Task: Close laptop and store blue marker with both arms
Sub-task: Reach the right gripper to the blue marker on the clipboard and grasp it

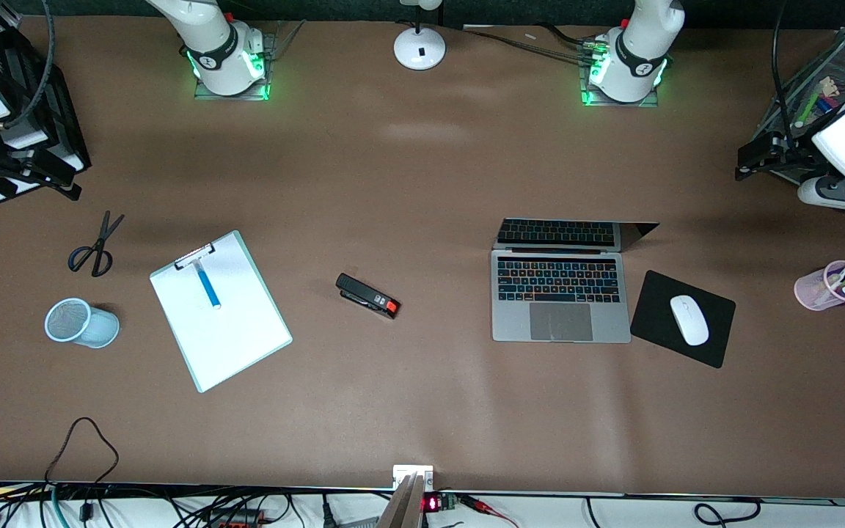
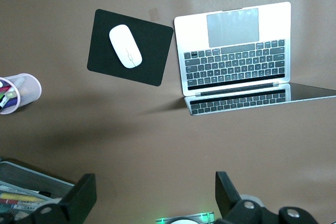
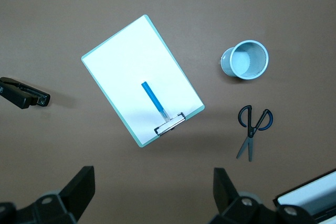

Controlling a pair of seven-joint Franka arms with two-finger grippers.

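Note:
The silver laptop (image 1: 560, 301) lies open toward the left arm's end of the table, its screen (image 1: 576, 235) leaning far back; it also shows in the left wrist view as laptop (image 2: 233, 45). The blue marker (image 1: 208, 284) rests on a white clipboard (image 1: 221, 312) toward the right arm's end, under the clip; the right wrist view shows the marker (image 3: 154, 98) too. My left gripper (image 2: 155, 182) hangs open high over bare table near its base, and my right gripper (image 3: 153, 177) hangs open the same way. Neither holds anything.
A black stapler (image 1: 367, 295) lies between clipboard and laptop. A white mouse (image 1: 689, 319) sits on a black mouse pad (image 1: 657, 297) beside the laptop, and a pink cup of pens (image 1: 831, 286) stands past it. Scissors (image 1: 96, 246) and a light-blue mesh cup (image 1: 81, 323) lie beside the clipboard.

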